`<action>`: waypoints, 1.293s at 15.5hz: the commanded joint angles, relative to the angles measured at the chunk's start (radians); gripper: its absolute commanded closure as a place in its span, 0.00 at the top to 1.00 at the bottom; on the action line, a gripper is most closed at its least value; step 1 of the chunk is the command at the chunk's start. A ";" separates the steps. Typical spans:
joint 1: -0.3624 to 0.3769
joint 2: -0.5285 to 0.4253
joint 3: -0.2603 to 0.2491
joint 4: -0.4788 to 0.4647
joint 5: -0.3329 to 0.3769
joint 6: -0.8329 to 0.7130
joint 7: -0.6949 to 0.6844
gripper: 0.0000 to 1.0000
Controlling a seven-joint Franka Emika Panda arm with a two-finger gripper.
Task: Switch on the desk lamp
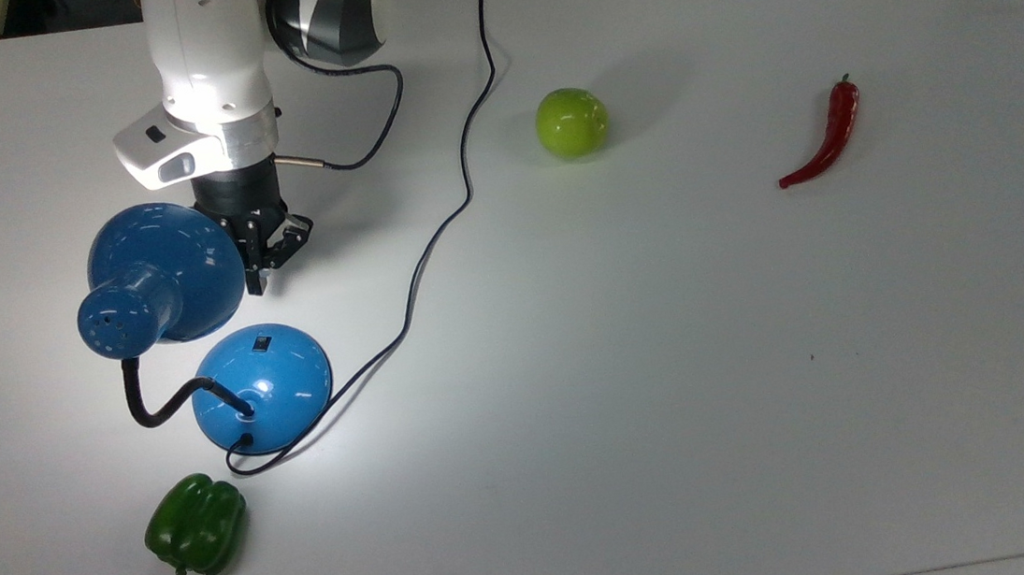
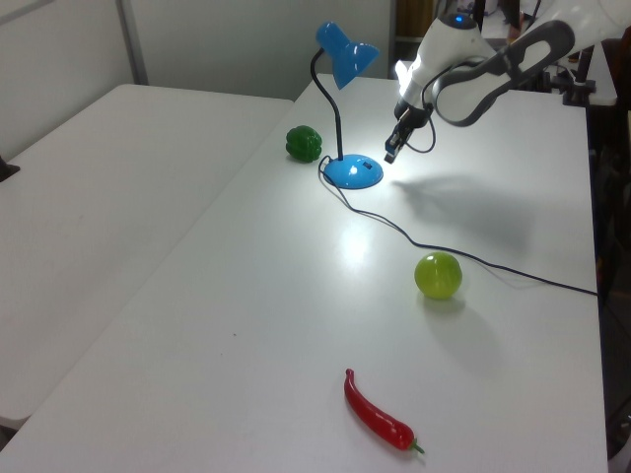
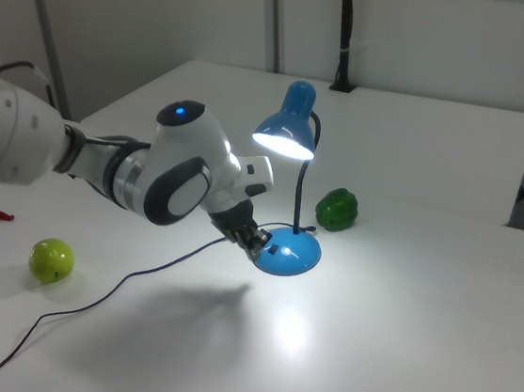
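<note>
Operator, note from the top view's left: the pepper (image 1: 196, 525) lies near the desk's (image 1: 673, 403) front edge. Just behind it stands the lamp (image 1: 262, 388), lit, its shade (image 1: 161, 272) throwing a bright pool on the desk. Your gripper (image 1: 259, 276) hangs clear of the base, beside the shade, fingers pressed nearly together, holding nothing and touching nothing. The switch (image 1: 262, 343) sits uncovered. Further right lie the apple (image 1: 571, 122) and the chilli (image 1: 826, 137).
</note>
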 commanded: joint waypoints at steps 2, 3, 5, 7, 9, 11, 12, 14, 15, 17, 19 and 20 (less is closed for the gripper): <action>0.011 -0.154 0.012 -0.053 -0.012 -0.291 0.017 0.14; 0.010 -0.176 0.013 -0.049 -0.011 -0.363 0.017 0.29; 0.007 -0.236 0.013 -0.041 -0.011 -0.483 0.017 0.58; 0.007 -0.294 0.013 -0.013 -0.009 -0.610 0.018 0.96; 0.008 -0.334 0.014 0.043 0.004 -0.737 0.043 1.00; 0.005 -0.343 0.016 0.141 0.020 -0.862 0.078 1.00; 0.005 -0.345 0.017 0.189 0.044 -0.918 0.102 1.00; -0.001 -0.345 0.037 0.275 0.099 -0.988 0.167 1.00; -0.004 -0.346 0.049 0.304 0.121 -1.002 0.197 1.00; -0.006 -0.346 0.101 0.344 0.138 -1.005 0.271 1.00; -0.007 -0.346 0.167 0.350 0.132 -1.002 0.337 1.00; -0.021 -0.345 0.198 0.369 0.135 -1.003 0.360 1.00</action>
